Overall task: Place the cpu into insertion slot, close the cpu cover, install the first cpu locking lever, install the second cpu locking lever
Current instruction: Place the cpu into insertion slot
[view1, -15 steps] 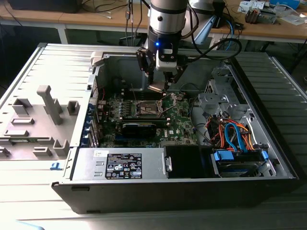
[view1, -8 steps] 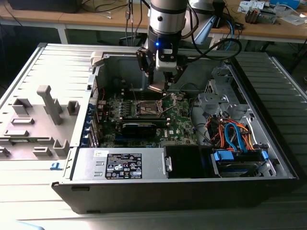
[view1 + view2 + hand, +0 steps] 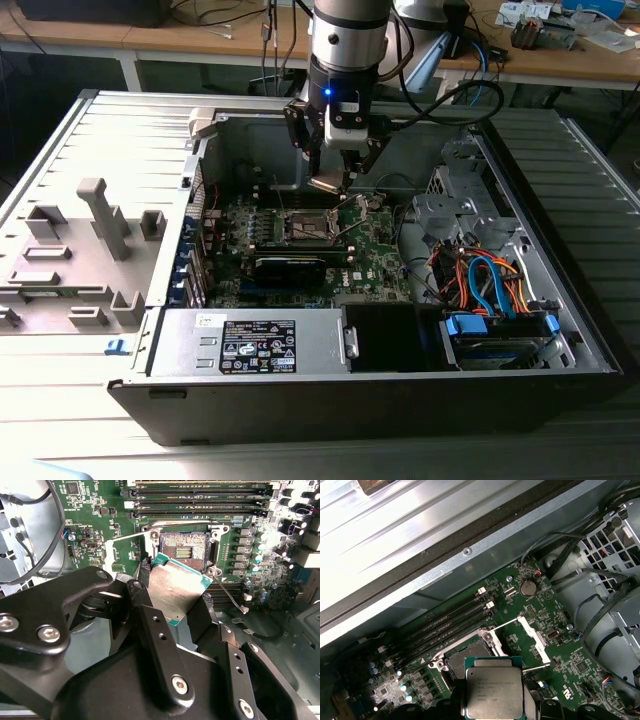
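Observation:
My gripper (image 3: 333,172) is shut on the cpu (image 3: 326,184), a flat silver-grey chip with a teal edge, and holds it tilted a little above the board. In the second wrist view the black fingers (image 3: 148,611) clamp two opposite sides of the cpu (image 3: 175,592). The insertion slot (image 3: 184,547) lies uncovered just beyond the chip, its dark centre showing. The first wrist view puts the cpu (image 3: 494,685) over the near edge of the insertion slot (image 3: 468,656). Beside the socket, the cpu cover (image 3: 536,639) stands swung open. A thin locking lever (image 3: 231,596) sticks out free.
Long black memory slots (image 3: 200,492) run beside the socket. A black card (image 3: 290,266) stands in front of it in the exterior view. The power supply (image 3: 250,342), the drive cage with coloured cables (image 3: 490,285) and the case walls (image 3: 150,150) surround the board.

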`<state>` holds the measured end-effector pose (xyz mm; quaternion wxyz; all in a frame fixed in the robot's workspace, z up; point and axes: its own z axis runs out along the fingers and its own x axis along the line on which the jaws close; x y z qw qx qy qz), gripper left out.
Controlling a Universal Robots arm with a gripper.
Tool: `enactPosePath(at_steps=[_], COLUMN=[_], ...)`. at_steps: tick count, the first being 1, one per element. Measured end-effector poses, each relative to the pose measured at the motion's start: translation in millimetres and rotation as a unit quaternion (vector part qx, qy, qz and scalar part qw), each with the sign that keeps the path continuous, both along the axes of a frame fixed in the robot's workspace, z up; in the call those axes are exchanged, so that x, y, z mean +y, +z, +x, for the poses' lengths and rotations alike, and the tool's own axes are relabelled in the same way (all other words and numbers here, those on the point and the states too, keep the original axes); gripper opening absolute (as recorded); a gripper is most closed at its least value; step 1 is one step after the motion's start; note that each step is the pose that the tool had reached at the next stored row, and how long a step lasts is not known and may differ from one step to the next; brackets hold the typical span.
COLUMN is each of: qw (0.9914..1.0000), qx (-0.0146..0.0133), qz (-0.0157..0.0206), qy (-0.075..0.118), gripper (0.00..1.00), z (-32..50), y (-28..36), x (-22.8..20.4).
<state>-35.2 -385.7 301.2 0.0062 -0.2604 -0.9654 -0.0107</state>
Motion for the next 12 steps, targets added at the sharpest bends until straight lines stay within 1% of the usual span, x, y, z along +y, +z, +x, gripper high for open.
enactPosePath(at_steps=[4,8,12], qw=[1.00000,0.99997,0.99996], qx=[0.0000,0.0000,0.0000], qz=[0.0000,0.0000,0.0000], qy=[-0.001,-0.008,-0.009], gripper=[0.55,0.55,0.55], z=[0.0,0.0,0.0], y=[0.0,-0.1,-0.2], x=[0.0,0.0,0.0])
